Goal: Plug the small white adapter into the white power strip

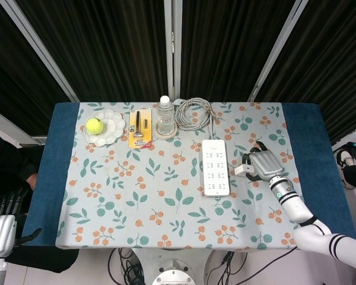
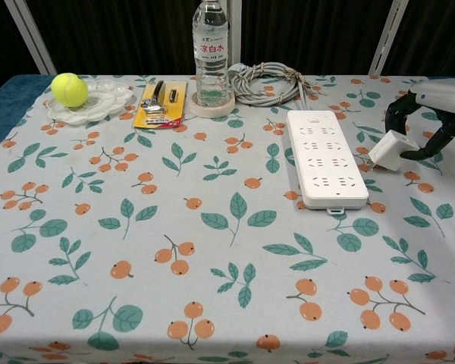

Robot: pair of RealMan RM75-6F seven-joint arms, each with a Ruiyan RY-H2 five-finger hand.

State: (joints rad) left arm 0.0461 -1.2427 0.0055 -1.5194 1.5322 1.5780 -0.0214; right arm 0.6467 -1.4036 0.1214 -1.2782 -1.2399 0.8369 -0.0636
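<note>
The white power strip [image 1: 216, 167] [image 2: 324, 157] lies flat on the floral tablecloth, right of centre, with all its sockets free. The small white adapter [image 1: 242, 170] [image 2: 387, 149] is just to the right of the strip, tilted, with one edge raised off the cloth. My right hand [image 1: 262, 164] [image 2: 431, 114] curls over it from the right and pinches it between dark fingers. My left hand [image 1: 6, 233] hangs off the table's front left corner, fingers stretched out and holding nothing.
Along the far edge stand a water bottle [image 2: 211, 53] on a coaster, a coiled grey cable [image 2: 264, 83] leading to the strip, a yellow card with a tool [image 2: 161, 102], and a white dish [image 2: 98, 102] holding a tennis ball [image 2: 69, 89].
</note>
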